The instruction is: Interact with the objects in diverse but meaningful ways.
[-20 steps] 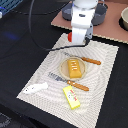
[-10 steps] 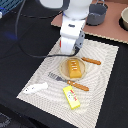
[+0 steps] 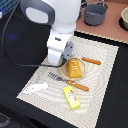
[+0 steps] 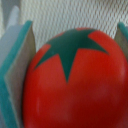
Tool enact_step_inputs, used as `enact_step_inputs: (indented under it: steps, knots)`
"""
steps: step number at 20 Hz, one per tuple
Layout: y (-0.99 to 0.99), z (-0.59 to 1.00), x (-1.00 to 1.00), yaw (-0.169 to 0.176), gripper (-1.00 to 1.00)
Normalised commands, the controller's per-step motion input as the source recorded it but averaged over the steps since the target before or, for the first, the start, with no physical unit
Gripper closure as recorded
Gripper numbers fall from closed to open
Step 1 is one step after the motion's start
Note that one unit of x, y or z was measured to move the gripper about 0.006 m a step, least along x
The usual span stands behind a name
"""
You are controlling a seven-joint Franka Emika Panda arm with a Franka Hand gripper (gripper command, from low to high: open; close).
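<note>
My pincer [image 4: 70, 40] is closed around a red tomato [image 4: 75, 85], its 2 teal-edged fingers [image 4: 17, 65] pressed against opposite sides of the fruit, so it is only as wide as the tomato itself. In the wrist view the tomato fills nearly the whole picture, its dark green star-shaped calyx facing the camera, with pale woven cloth behind it.

In the exterior view my white arm [image 3: 57, 30] leans down over the placemat [image 3: 105, 85], a light striped mat on a black table [image 3: 15, 65]. The pincer end sits low near the mat's far edge on the exterior view's left, just beside a small round plate [image 3: 82, 74]; the tomato itself is hidden there by my wrist, and I cannot tell whether it rests on the mat or is lifted off it.

On the plate lies an orange-brown bread loaf [image 3: 74, 67]. A wooden-handled utensil [image 3: 91, 61] lies just past the plate toward the exterior view's right, and a fork [image 3: 67, 82] with a wooden handle lies on the near side, its tines pointing to the exterior view's left. Nearer the camera, a yellow packet with a red label [image 3: 71, 96] rests on the mat, and a white fish [image 3: 34, 89] lies at the mat's corner on the exterior view's left, apart from the packet.

A grey pot [image 3: 95, 13] stands well beyond the mat on a pinkish surface [image 3: 112, 31]
</note>
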Motion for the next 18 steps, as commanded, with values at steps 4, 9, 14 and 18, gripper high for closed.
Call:
enact_step_inputs:
  steps: [4,9,14,18]
  knots:
    - [-0.14,0.43,-0.23,0.003,-1.0]
    - [-0.18,1.0,0.03,-0.048,-1.0]
    - [-0.26,1.0,0.37,-0.106,-1.0]
    - [-0.23,0.98,0.59,-0.16,-1.0]
